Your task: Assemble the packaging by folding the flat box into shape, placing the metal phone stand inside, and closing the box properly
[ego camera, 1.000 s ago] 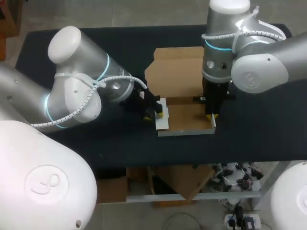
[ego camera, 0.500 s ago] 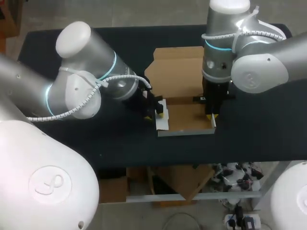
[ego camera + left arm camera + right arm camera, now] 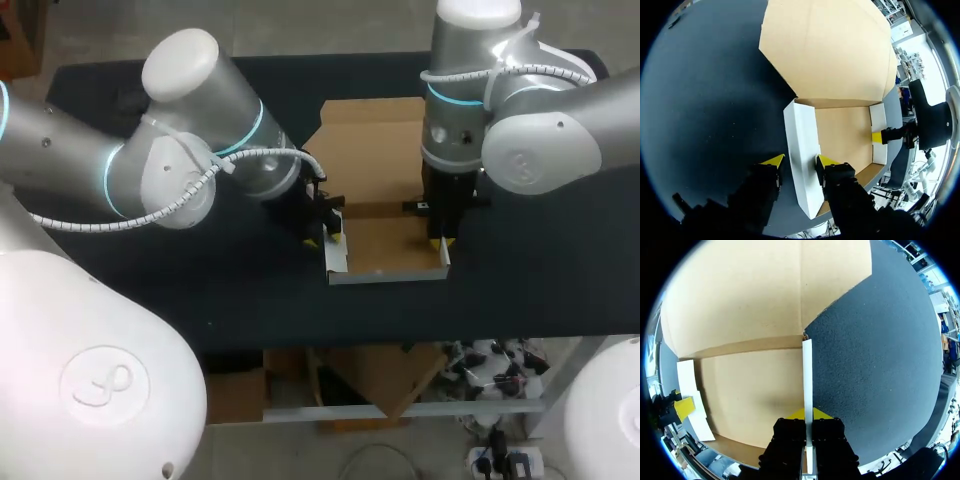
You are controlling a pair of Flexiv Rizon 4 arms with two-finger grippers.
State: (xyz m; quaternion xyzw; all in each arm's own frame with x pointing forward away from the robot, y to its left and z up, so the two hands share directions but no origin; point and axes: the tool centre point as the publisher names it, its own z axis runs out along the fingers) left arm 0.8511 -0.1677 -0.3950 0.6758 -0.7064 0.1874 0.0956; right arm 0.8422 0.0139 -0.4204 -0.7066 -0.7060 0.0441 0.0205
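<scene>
The brown cardboard box (image 3: 385, 248) lies mid-table as a shallow tray, its lid (image 3: 365, 150) flat behind it. My left gripper (image 3: 328, 232) straddles the white left side wall (image 3: 802, 145), which leans between the yellow fingertips (image 3: 774, 160); the gripper (image 3: 800, 161) is open around it. My right gripper (image 3: 440, 243) is shut on the upright right side wall (image 3: 807, 370), whose thin white edge runs between its fingers. That gripper (image 3: 807, 416) points straight down at the tray's right edge. No metal phone stand is in view.
The black table (image 3: 150, 290) stretches bare to the left and right of the box. The tray's front wall (image 3: 385, 277) sits close to the table's front edge. My left arm's elbow (image 3: 180, 150) hangs over the table's left half.
My left arm has swung back and toward the box, and its fingers have narrowed. The white left wall has risen from nearly flat to steeper. The right arm has not moved.
</scene>
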